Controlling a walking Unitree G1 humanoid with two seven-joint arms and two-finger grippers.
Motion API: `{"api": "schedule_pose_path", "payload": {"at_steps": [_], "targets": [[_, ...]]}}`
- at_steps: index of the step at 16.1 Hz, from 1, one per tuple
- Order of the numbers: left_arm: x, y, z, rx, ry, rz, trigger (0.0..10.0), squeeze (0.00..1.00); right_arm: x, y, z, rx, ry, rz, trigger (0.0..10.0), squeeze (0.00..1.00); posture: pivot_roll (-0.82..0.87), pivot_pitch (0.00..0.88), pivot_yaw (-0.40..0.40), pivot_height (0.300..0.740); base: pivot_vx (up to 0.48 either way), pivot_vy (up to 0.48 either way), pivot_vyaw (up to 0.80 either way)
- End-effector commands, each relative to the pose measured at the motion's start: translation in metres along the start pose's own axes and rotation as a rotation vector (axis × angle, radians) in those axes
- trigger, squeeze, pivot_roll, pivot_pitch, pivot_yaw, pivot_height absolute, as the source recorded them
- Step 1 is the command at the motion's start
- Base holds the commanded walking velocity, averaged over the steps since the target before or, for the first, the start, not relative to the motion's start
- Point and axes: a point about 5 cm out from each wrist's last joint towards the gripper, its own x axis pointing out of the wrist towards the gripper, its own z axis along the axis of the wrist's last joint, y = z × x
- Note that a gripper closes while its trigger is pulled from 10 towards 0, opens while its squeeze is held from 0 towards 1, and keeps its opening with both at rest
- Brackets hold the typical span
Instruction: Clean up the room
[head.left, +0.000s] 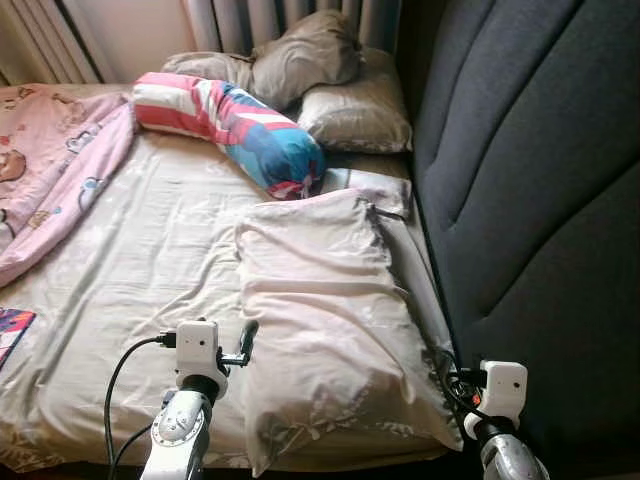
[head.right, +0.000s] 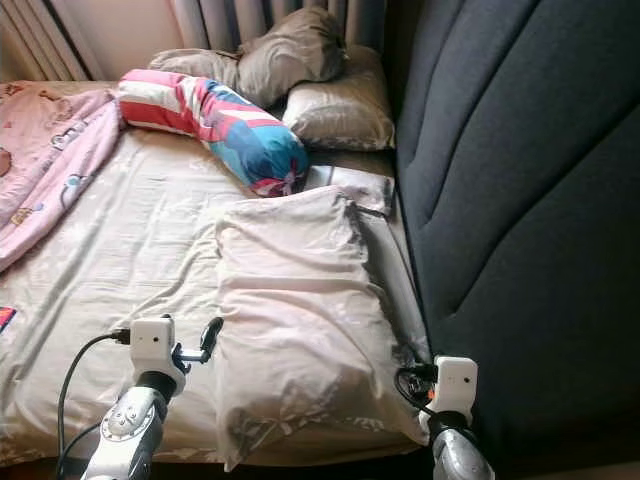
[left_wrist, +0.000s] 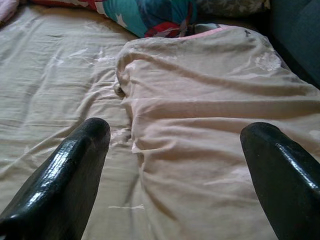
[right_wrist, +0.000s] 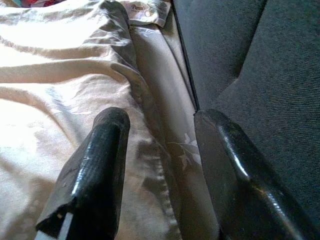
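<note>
Flanking the pale pillow, left tool and right tool — both spread apart, empty.

You are looking at a bed covered by a wrinkled beige sheet, pushed up against a dark grey upholstered headboard on your right. A large pale beige pillow lies flat on the sheet beside that headboard. Beyond it lies a long bolster with red, white and blue stripes, its near end just beside the pillow's far edge. Two crumpled grey-brown pillows are stacked at the far end. A pink printed blanket is bunched over the bed's left side.
</note>
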Motion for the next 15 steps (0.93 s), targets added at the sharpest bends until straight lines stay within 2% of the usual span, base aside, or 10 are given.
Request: {"api": "schedule_pose_path", "payload": {"at_steps": [1, 4, 7, 13, 15], "targets": [[-0.003, 0.0, -0.002, 0.011, 0.006, -0.006, 10.0, 0.0, -0.001, 0.001, -0.002, 0.0, 0.014, 0.002, 10.0, 0.0, -0.01, 0.126, -0.002, 0.74, 0.0, 0.0, 0.0], [0.002, -0.001, 0.005, 0.014, -0.021, -0.013, 10.0, 0.0, 0.006, 0.001, 0.006, -0.009, -0.008, 0.013, 10.0, 0.0, -0.01, 0.13, -0.001, 0.74, 0.0, 0.0, 0.0], [-0.001, 0.0, 0.002, 0.006, -0.007, -0.007, 10.0, 0.0, 0.007, 0.003, 0.008, -0.012, -0.014, 0.026, 10.0, 0.0, -0.01, 0.127, -0.003, 0.74, 0.0, 0.0, 0.0], [-0.002, 0.0, -0.001, 0.007, 0.006, -0.01, 10.0, 0.0, 0.005, 0.008, 0.003, -0.01, 0.003, 0.04, 10.0, 0.0, 0.0, 0.112, 0.0, 0.74, 0.0, 0.466, 0.0], [-0.001, 0.001, 0.001, 0.019, 0.0, -0.017, 10.0, 0.0, 0.006, 0.009, 0.003, -0.011, 0.007, 0.044, 10.0, 0.0, 0.0, 0.099, 0.004, 0.74, 0.0, 0.141, 0.0]]}}
